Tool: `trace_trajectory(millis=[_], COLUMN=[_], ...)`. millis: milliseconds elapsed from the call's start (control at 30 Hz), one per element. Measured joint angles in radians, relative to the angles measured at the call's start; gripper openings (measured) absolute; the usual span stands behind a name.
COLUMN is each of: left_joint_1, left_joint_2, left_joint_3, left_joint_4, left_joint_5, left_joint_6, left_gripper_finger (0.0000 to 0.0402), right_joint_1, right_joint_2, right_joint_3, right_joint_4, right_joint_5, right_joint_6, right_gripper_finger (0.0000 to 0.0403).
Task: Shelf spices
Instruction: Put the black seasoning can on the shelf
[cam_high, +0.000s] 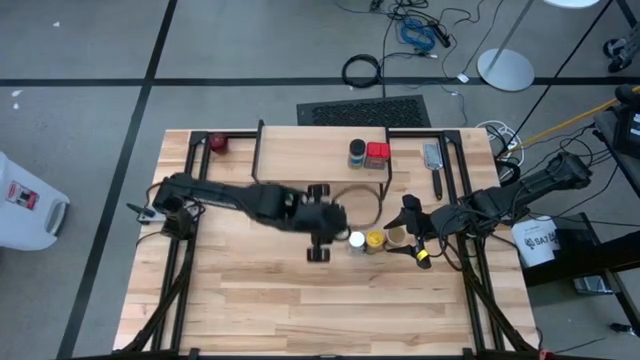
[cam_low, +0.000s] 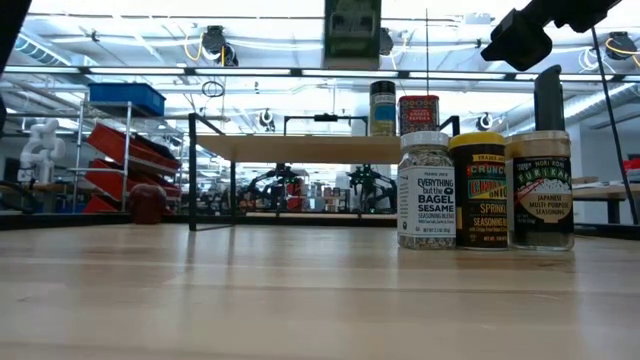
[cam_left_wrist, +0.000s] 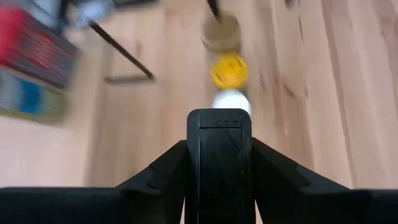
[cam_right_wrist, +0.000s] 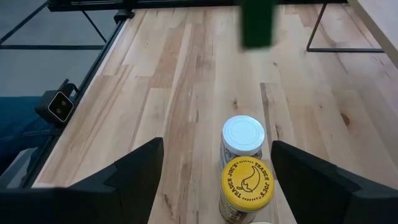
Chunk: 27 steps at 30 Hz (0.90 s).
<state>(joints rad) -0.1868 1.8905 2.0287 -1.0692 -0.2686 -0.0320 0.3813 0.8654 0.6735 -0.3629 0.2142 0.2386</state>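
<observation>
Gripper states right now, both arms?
Left gripper: closed on a dark jar, held above the table.
Right gripper: open, holding nothing, by the yellow-topped jar.

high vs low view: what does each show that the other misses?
Only the high view shows both arms whole, the left gripper beside the white-capped jar, the right gripper by the tan-topped jar, and the tool lying on the table. Only the low view shows the jar labels and the room behind. Both show the three-jar row, the yellow-topped jar in the middle, and the shelf holding a dark jar and red tin.
</observation>
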Motion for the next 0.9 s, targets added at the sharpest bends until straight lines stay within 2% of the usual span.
trace_trajectory(millis=[300,500,667,900], left_joint_1=[0.191,0.337,0.430,0.491], left_joint_2=[-0.031,-0.029,-0.028,0.014], left_joint_3=[0.098,0.100,0.100,0.100], left_joint_4=[-0.012,-0.002,0.030,0.027], left_joint_5=[-0.027,0.090,0.232,0.279], left_joint_6=[0.172,0.222,0.254,0.306], left_gripper_finger=[0.0155,0.0155,0.0155,0.0155], right_joint_1=[0.000,0.000,0.000,0.000], right_joint_2=[0.000,0.000,0.000,0.000], right_joint_3=[0.000,0.000,0.000,0.000], right_joint_4=[-0.006,-0.007,-0.007,-0.008], right_joint_5=[0.000,0.000,-0.001,-0.001], right_joint_6=[0.002,0.003,0.001,0.002], right_gripper_finger=[0.0286,0.0286,0.0286,0.0286])
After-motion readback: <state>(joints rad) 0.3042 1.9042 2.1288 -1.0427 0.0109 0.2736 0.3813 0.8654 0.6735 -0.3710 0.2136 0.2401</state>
